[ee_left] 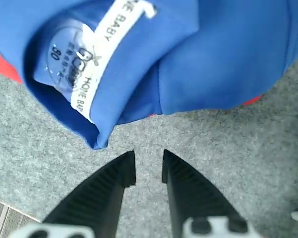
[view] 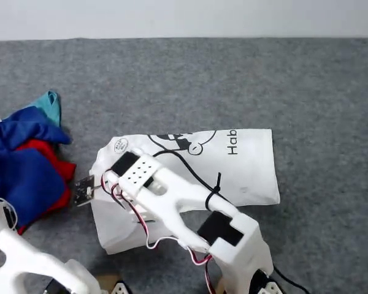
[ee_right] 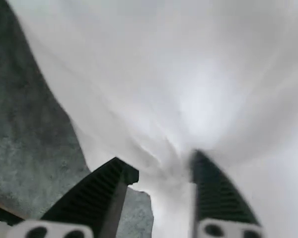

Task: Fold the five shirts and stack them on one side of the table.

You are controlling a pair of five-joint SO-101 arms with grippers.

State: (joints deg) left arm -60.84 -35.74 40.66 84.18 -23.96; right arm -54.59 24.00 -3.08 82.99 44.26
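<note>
1. High view: the white shirt (view: 245, 165) lies print-up in the middle of the grey surface (view: 294, 79). Its near left part is rumpled under my right arm.
2. My right pincer (ee_right: 161, 166) stands open at that rumpled edge. White cloth is rucked up between its two fingers, which have not clamped it.
3. A loose heap sits near the shirt's left side: a blue shirt (view: 24, 171) on top, a red shirt (view: 58, 168) under it and a teal shirt (view: 49, 104) at the far end. None is folded, and I cannot count the garments in it.
4. My left pincer (ee_left: 148, 161) hangs over bare surface just short of the blue shirt's collar. Its fingers are a narrow gap apart and grip nothing.
5. Risks, as I judge them:
   - If the right pincer closes on a bunched ridge, it may catch a single layer or a wad, and the fold would come out crooked.
   - Pulling with nothing pinning the far side could drag the whole white shirt along the rough surface.
   - My left pincer is so close to the heap that a small drift while lowering it could snag the collar and drag the pile.
</note>
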